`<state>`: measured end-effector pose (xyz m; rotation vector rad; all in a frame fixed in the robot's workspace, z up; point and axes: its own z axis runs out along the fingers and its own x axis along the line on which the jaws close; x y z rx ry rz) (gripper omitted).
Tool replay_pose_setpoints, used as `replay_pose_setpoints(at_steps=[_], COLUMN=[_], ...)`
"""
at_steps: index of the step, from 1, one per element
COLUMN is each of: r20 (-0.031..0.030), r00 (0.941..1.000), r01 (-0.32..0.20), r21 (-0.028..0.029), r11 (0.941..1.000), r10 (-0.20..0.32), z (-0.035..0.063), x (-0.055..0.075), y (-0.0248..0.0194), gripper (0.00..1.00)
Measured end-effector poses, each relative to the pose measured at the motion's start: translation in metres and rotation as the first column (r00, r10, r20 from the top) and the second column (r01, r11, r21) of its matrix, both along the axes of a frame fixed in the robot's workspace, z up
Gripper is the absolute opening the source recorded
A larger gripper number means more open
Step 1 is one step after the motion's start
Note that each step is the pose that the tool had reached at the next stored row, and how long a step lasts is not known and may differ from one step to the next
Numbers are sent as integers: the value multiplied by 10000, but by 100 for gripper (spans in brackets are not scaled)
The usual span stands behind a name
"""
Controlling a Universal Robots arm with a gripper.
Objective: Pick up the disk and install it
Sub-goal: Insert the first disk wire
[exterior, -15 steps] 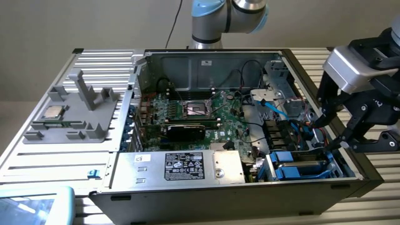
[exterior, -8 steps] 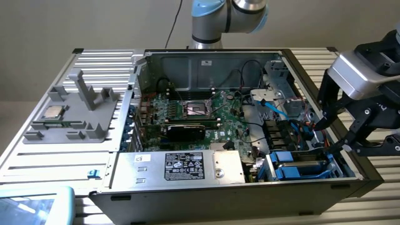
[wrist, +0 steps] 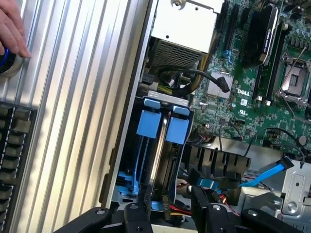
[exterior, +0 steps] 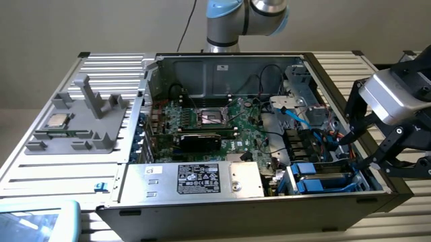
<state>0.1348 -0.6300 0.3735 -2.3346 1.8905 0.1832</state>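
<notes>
The hand (wrist: 167, 204) hung released and empty near the bay at the case's (exterior: 202, 68) corner, where the disk (wrist: 150, 124) sat. Squaring the fingers to its blue frame seemed wisest.

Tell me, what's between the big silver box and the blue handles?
A tangle of black and yellow cables lies between the silver box and the blue handles. The wrist view shows it best.
</notes>
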Motion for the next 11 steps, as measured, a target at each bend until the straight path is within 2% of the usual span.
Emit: replay_pose_setpoints(at_steps=[3,9,11], r20=[-6,-11,-14], r00=[10000,9998,9997], r01=[-45,-213,-257], r21=[49,155,211], r11=[10000,9997,9994], r10=[45,213,257], z=[-46,-117,-136], x=[5,22,35], y=[-33,-52,-56], gripper=[46,46,46])
